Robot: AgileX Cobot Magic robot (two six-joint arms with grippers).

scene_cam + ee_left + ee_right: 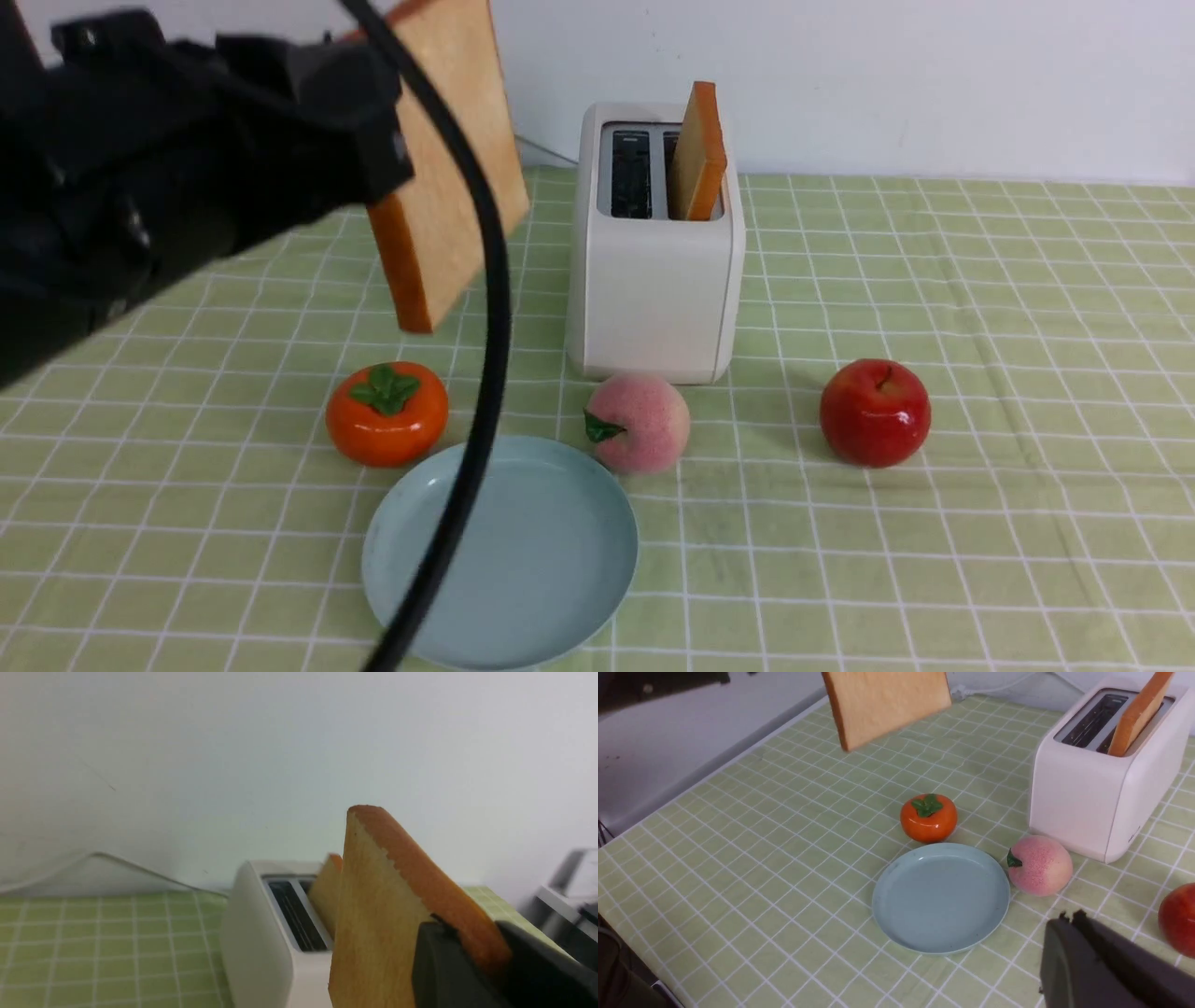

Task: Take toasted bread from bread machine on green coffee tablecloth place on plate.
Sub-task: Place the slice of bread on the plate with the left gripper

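The green coffee tablecloth (980,327) carries the bread machine (653,299), with one toast slice (700,154) upright in its slot. The plate (560,551) lies bare in front, ready. The left hand (378,159) pinches the other slice (429,224) aloft beside the machine, probably to carry it. The right hand (1087,961) is closed and empty.

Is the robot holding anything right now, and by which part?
Yes: its left hand pinches one slice of toast by a crust edge, in mid-air. The right hand holds nothing.
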